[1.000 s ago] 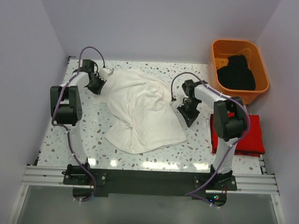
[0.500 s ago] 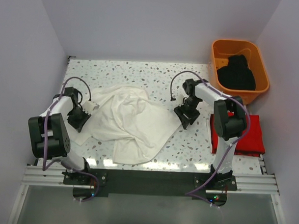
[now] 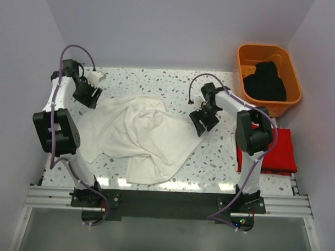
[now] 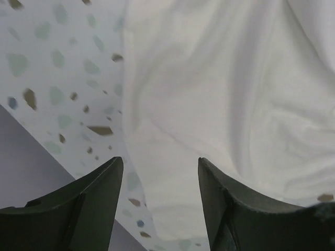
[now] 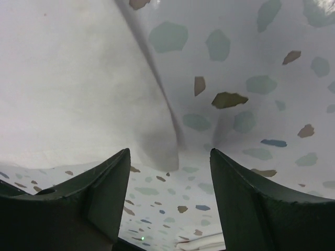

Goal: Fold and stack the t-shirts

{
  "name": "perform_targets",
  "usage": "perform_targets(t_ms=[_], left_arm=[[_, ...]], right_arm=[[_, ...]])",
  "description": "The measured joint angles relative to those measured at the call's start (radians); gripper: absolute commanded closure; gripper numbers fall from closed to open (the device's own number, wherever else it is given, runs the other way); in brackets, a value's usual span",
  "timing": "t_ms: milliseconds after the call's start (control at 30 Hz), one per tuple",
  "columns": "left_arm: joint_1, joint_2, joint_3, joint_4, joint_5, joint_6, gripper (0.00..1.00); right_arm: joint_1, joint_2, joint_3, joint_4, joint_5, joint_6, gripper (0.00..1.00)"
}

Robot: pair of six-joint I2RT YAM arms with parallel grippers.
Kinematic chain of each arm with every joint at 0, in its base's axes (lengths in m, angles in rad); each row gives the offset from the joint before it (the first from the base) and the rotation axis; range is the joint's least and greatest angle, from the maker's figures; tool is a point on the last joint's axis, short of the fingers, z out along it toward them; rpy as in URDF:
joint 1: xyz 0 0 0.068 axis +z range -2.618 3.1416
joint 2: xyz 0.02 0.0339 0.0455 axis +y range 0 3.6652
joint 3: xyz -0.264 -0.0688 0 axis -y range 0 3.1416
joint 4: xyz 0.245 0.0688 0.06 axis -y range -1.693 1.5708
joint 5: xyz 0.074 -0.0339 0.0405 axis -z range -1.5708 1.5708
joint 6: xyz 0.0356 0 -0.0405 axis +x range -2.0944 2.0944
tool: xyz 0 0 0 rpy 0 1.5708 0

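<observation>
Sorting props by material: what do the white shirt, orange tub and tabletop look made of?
White shirt: soft matte cloth, probably cotton; it creases and drapes.
Tub: smooth moulded plastic, seemingly; even rim.
Tabletop: glossy speckled terrazzo or laminate; lights reflect near edge.

A: What stands in the upper right of the top view?
B: An orange tub (image 3: pixel 251 58), upright, at the corner of the table.
A: And how does the table (image 3: pixel 158 81) look?
B: It is white with grey and brown speckles. Pale lilac walls (image 3: pixel 160 26) close three sides, and a metal rail (image 3: pixel 49 196) runs along the bottom.
</observation>
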Motion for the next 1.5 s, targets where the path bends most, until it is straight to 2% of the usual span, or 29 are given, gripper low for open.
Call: perform_targets(t_ms=[167,233,367,533,633,733,767,867,1200,1233,1333,1367,1433,1500], left_arm=[[-0.002,0.222,0.268,0.022,0.122,-0.05,0.33],[-0.008,0.298,0.328,0.026,0.164,-0.065,0.33],[-0.043,0.381,0.349,0.036,0.221,-0.074,0.32],[-0.138,0.411,0.348,0.1,0.267,-0.093,0.33],[-0.19,0.413,0.348,0.16,0.293,-0.113,0.33],[-0.227,0.42,0.352,0.216,0.327,-0.137,0.32],[-0.233,0.428,0.362,0.227,0.334,-0.145,0.32],[-0.247,0.459,0.397,0.256,0.347,-0.156,0.32],[-0.329,0.549,0.467,0.308,0.381,-0.17,0.32],[-0.338,0.557,0.472,0.311,0.384,-0.169,0.33],[-0.362,0.579,0.487,0.312,0.388,-0.161,0.52],[-0.369,0.588,0.494,0.311,0.387,-0.155,0.63],[-0.375,0.602,0.51,0.309,0.388,-0.148,0.72],[-0.375,0.611,0.532,0.303,0.391,-0.14,0.88]], right_arm=[[0.001,0.055,0.044,0.009,-0.003,0.016,0.37],[0.002,0.061,0.051,0.005,-0.002,0.021,0.37],[0.003,0.064,0.055,0.001,-0.002,0.022,0.41],[0.003,0.066,0.053,0.002,-0.002,0.021,0.47],[0.005,0.066,0.046,0.003,-0.003,0.021,0.54],[0.009,0.065,0.035,0.003,-0.006,0.016,0.71],[0.009,0.065,0.032,0.003,-0.011,0.015,0.81],[0.012,0.068,0.026,-0.005,-0.04,0.007,1.0],[0.026,0.064,0.011,-0.014,-0.08,-0.034,1.0],[0.026,0.064,0.011,-0.014,-0.079,-0.037,1.0],[0.019,0.064,0.012,-0.015,-0.074,-0.043,1.0],[0.015,0.064,0.015,-0.018,-0.069,-0.047,1.0],[0.0,0.067,0.032,-0.027,-0.048,-0.057,1.0],[-0.028,0.078,0.077,-0.043,-0.028,-0.067,1.0]])
